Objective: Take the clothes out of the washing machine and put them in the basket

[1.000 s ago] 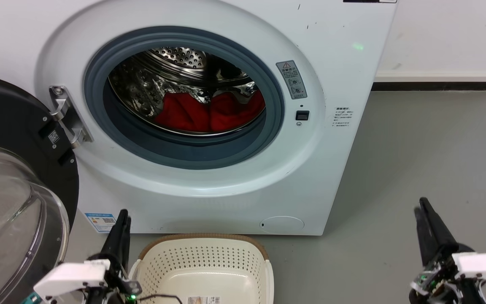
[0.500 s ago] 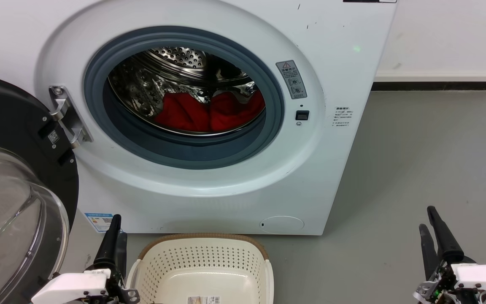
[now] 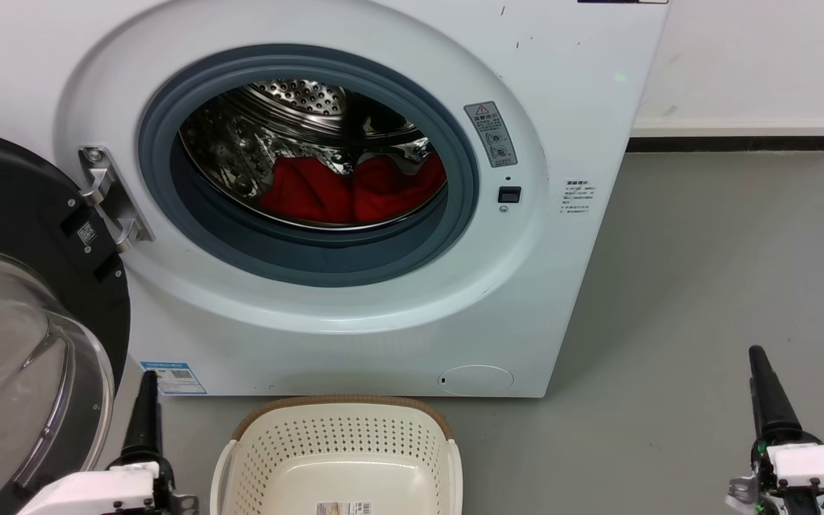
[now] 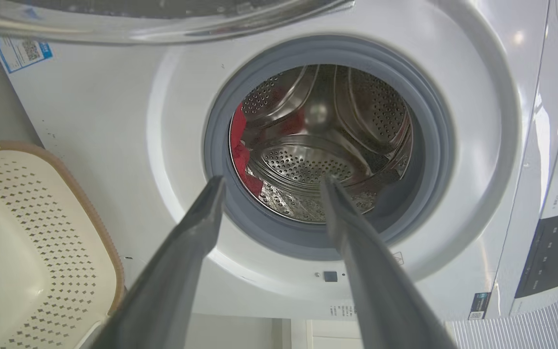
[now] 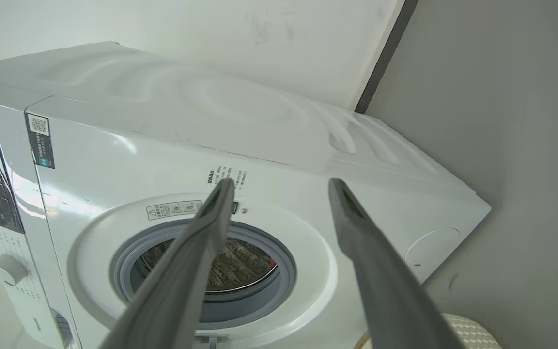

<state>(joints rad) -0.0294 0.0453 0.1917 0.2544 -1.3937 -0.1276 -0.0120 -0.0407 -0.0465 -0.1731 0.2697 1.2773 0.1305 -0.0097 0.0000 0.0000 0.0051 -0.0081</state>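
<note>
Lying bunched low in the steel drum [image 3: 297, 96] at the centre of the head view, the clothes [image 3: 351, 189] are bright red, soft and creased, inside the white washing machine [image 3: 355, 322]. Its door [image 3: 18, 214] hangs wide at the left edge. The cream basket [image 3: 344, 404] sits on the floor at lower centre. The left gripper [image 3: 147, 379] points up at lower left and the right gripper [image 3: 759, 354] at lower right. Each wrist view shows its fingers spread apart, released.

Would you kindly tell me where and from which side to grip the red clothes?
Pinch a raised fold atop the red clothes, entering straight through the open porthole from the front; they lie heaped low in the drum.
</note>
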